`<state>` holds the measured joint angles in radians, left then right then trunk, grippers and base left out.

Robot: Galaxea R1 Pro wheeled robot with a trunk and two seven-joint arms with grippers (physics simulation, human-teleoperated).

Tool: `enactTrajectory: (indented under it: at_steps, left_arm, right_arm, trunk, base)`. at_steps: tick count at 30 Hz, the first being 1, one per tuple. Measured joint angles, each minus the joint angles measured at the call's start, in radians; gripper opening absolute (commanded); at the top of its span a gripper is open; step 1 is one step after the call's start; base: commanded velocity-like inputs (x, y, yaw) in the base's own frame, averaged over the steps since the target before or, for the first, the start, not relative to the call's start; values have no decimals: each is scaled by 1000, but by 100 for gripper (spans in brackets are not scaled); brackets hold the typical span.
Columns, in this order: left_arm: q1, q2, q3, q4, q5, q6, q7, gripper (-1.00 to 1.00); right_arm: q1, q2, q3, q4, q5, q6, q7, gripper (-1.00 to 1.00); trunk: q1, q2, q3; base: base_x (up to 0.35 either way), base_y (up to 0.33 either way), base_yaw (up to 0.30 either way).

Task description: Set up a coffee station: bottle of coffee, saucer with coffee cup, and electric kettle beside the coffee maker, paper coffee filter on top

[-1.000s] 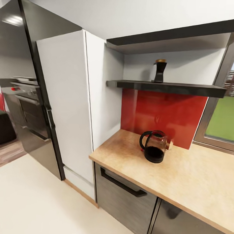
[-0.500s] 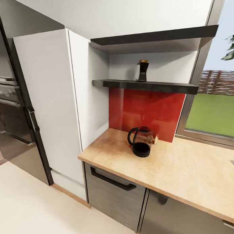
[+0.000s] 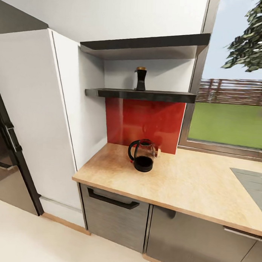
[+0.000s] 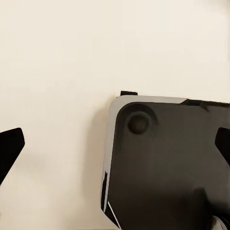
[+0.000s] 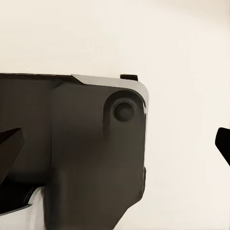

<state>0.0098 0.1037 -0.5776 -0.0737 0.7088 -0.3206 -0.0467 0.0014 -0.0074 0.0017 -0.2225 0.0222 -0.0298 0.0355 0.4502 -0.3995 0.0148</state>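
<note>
Pointing down at pale floor (image 4: 57,72), both grippers: left gripper (image 4: 115,141) and right gripper (image 5: 115,143) each with dark fingertips spread wide, nothing between, above robot's dark base (image 4: 167,163). Farther: kitchen countertop (image 3: 189,186) over grey cabinets (image 3: 113,217). Electric kettle (image 3: 142,155) upright near red backsplash (image 3: 146,122), toward counter's left end. Bottle of coffee (image 3: 140,79) on lower shelf (image 3: 147,95) above kettle. Window (image 3: 230,108) at right.

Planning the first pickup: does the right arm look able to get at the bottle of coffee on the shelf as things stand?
Probably not yet. The bottle of coffee stands high on the shelf, behind the countertop, while the right claw points down at the floor.
</note>
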Motion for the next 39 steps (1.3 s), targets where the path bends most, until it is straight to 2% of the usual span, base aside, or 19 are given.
enactTrajectory:
  at_steps: [10,27,39]
  left_arm:
    - [0,0,0,0,0,0,0,100]
    - [0,0,0,0,0,0,0,100]
    - [0,0,-3,0,-1,1,0,100]
  right_arm:
    - [0,0,0,0,0,0,0,100]
    - [0,0,0,0,1,0,-2,100]
    - [0,-2,3,-1,5,-2,-10,100]
  trunk:
    - [0,0,0]
    - [-1,0,0]
    - [-1,0,0]
  base:
    - [-230,137,-268]
    - [-15,4,-267]
    - [-104,0,-46]
